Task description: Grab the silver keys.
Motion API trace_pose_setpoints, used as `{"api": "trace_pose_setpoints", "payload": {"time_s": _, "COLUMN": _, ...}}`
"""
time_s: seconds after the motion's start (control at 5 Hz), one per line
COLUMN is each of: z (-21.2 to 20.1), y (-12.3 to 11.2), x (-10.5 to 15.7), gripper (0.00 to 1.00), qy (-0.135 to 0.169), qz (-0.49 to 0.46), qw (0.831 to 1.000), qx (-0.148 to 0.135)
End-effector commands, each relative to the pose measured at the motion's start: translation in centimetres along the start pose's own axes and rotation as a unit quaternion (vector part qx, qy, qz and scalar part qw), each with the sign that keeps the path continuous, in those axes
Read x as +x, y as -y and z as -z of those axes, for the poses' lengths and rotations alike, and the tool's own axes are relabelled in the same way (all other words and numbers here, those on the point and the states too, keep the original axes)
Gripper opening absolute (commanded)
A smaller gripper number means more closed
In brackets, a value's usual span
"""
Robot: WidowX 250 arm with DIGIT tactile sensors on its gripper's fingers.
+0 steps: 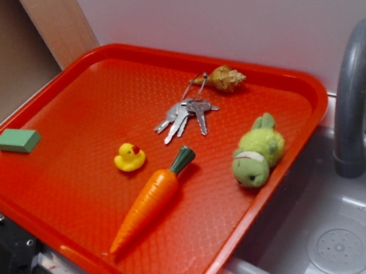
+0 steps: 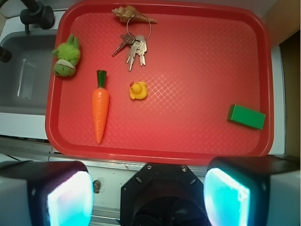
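The silver keys lie fanned on a thin wire ring toward the far side of the red tray, next to a tan seashell. In the wrist view the silver keys sit near the tray's top edge, far from my gripper. My gripper is open, its two glowing pads wide apart over the robot's base, outside the tray's near rim, with nothing between them. The gripper does not show in the exterior view.
On the tray also lie a yellow rubber duck, an orange toy carrot, a green plush frog and a green block. A grey sink with a faucet adjoins the tray's right side.
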State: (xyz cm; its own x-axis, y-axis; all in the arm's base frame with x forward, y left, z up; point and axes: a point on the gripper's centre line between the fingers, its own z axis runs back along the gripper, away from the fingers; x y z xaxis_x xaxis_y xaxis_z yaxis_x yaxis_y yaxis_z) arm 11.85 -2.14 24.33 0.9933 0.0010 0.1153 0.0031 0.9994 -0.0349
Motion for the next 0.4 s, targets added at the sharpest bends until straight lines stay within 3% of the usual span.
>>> {"api": "trace_pose_setpoints", "payload": {"time_s": 0.0, "z": 0.0, "y": 0.0, "x": 0.0, "gripper": 1.0, "qy": 0.0, "qz": 0.0, "qw": 1.0, "qx": 0.0}}
{"api": "trace_pose_setpoints", "payload": {"time_s": 0.2, "z": 2.9, "y": -2.4, "x": 3.3, "gripper": 1.0, "qy": -0.105, "qz": -0.082, "qw": 0.991, "qx": -0.007}}
